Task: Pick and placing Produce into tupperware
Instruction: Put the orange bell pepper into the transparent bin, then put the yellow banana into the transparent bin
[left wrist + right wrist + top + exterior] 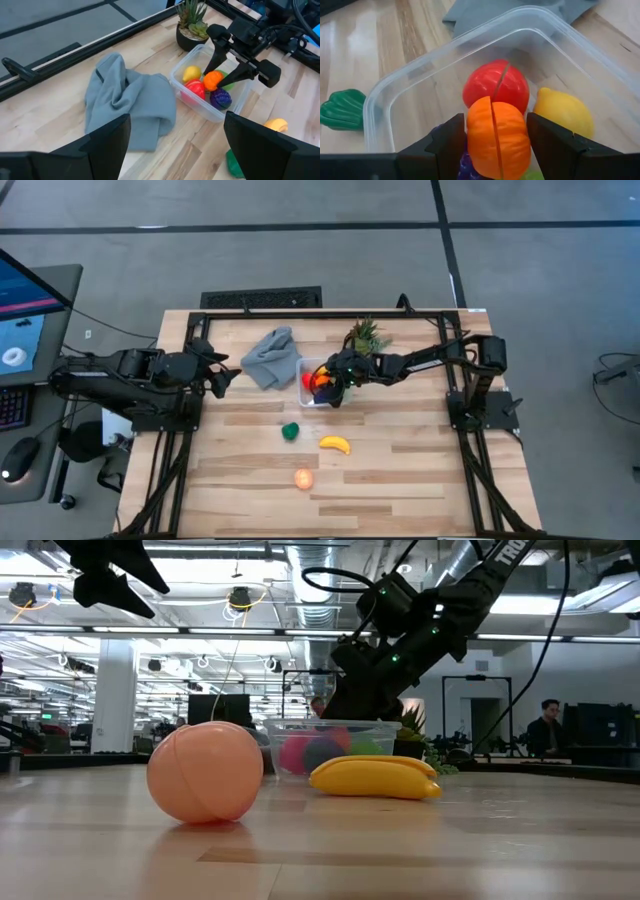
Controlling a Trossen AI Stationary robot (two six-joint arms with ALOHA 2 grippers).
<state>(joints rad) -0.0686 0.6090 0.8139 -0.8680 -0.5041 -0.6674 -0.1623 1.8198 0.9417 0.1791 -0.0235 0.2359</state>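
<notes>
1. The wooden table (400, 480) is pale planks inside a dark frame. Only the high view takes in the whole of it with both arms; the low view alone shows the room behind, with a person (547, 726) standing far off.
2. The grey cloth (127, 107) lies crumpled in soft folds, just beside the tupperware.
3. The left gripper (172, 145) waits well apart, near the table's left edge, fingers spread with nothing between them.
4. The tupperware (385, 95) is clear plastic, squarish with rounded corners, near the table's middle beside the spiky potted plant (366, 336).
5. The right gripper (496, 137) sits inside the tupperware, its fingers apart on either side of the orange fruit (498, 140); whether they press it I cannot tell.
6. The banana (335, 444) lies on bare wood in front of the tupperware (smooth yellow plastic), its long axis running roughly left to right in the high view.
7. The peach fruit (205, 773), a round ball with a seam, sits nearest the front edge.
8. The red fruit (496, 85) and yellow lemon (564, 111) rest in the tupperware; the left wrist view adds a purple fruit (221, 99) there.
9. The green vegetable (342, 109), ridged like a leaf, lies outside the tupperware.
</notes>
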